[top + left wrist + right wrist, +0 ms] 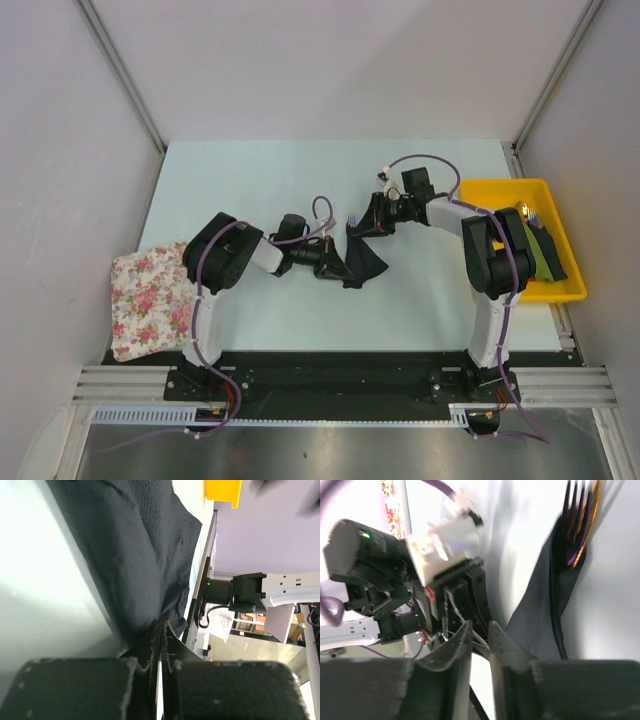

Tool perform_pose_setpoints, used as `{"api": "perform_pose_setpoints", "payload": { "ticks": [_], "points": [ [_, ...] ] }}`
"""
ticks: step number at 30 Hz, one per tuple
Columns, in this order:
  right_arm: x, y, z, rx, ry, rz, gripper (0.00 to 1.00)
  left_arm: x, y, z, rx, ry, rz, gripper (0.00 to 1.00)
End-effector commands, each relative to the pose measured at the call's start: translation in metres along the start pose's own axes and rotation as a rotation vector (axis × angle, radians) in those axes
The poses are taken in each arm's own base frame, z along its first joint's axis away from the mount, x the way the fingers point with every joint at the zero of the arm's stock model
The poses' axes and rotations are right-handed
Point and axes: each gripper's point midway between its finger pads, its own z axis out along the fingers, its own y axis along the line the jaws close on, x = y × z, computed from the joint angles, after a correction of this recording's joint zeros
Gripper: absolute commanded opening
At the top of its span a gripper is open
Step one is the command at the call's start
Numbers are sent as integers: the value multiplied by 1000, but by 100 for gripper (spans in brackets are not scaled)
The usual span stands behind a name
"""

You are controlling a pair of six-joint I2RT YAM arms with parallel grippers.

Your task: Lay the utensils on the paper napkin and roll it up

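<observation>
One camera looks down from above; both wrist cameras peer closely at the paper napkin (125, 555).

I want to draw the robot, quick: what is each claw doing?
Left gripper: closed, pinching the black napkin edge.
Right gripper: slightly open, holding nothing.

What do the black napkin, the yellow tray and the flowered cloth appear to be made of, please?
The black napkin looks like thin matte paper: tiny embossed dots and soft creases show. The yellow tray seems to be moulded plastic, with a smooth, even rim. The flowered cloth is probably woven fabric, printed with pink roses; its weave is too small to see.
</observation>
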Motion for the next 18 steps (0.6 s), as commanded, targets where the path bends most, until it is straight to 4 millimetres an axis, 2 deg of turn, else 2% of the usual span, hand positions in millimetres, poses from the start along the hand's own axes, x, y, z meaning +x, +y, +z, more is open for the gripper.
{"api": "perform_pose_setpoints", "payload": {
  "ticks": [1,4,5,11,13,14,18],
  "points": [
    [13,-2,10,-37,-4,49,21,24,46,-7,-115,0,-110,1],
    [17,-13,21,-39,-5,72,18,25,42,-7,-105,-3,-97,2],
    [22,-26,27,-29,-2,89,17,23,40,-7,-97,-4,-84,2],
    [49,-67,48,27,21,185,15,25,35,-8,-84,10,-53,2],
    [56,-76,51,45,33,202,14,25,26,-12,-56,0,-23,6],
    [59,-79,52,50,40,207,13,19,11,-14,-33,-17,27,9],
    [69,-86,55,65,50,218,13,15,-25,-21,12,-19,170,26]
  ]
}}
